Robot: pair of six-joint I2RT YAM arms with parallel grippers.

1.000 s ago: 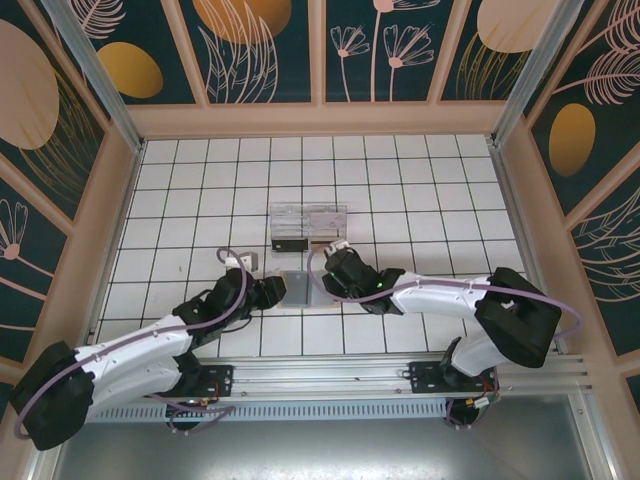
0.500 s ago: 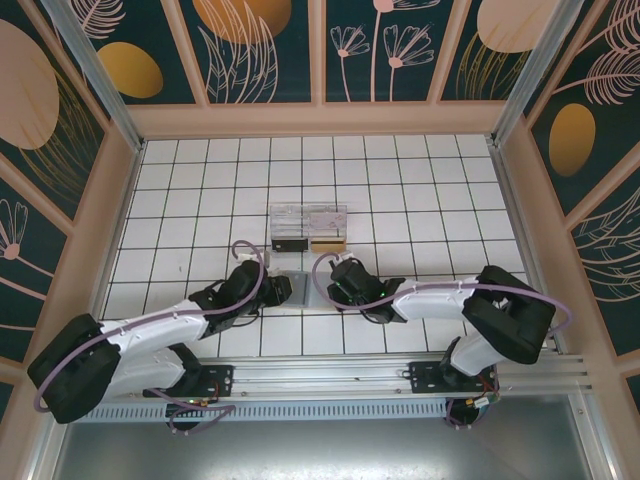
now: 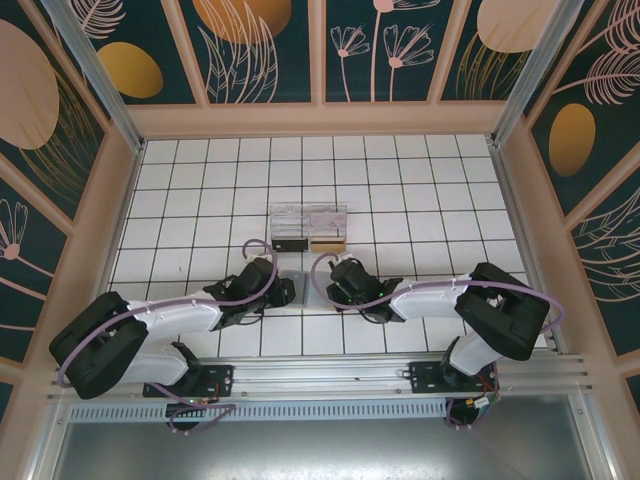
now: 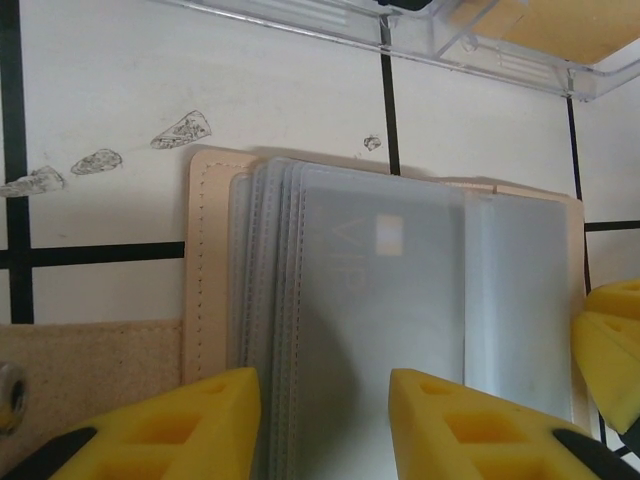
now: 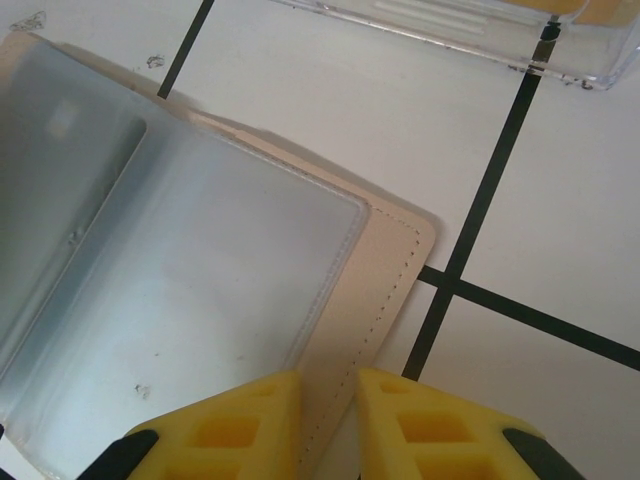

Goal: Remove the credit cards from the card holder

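White-tiled table (image 3: 200,200) with black grid lines, floral panels around. Top view: flat tan-brown bifold card holder with blue-grey lining (image 3: 298,287) lies open toward the table's near edge, about mid-width, between the left gripper (image 3: 279,292) and right gripper (image 3: 328,285), both at it. A clear plastic compartment box (image 3: 308,218) sits just beyond, toward the far edge, apart from the holder. Left wrist view: card holder (image 4: 205,260) directly ahead of the left gripper (image 4: 325,430), whose jaws stand parted over the stacked clear sleeves. A pale credit card (image 4: 380,300) shows under the top sleeve, its long axis apparently running away from the claw toward the box (image 4: 480,40). The left arm looks nearer the card, and the sleeve film is what's in the way. Right wrist view: right gripper (image 5: 328,420) nearly closed, the holder's (image 5: 200,300) stitched tan right edge in the gap, seemingly pinched to pin it.
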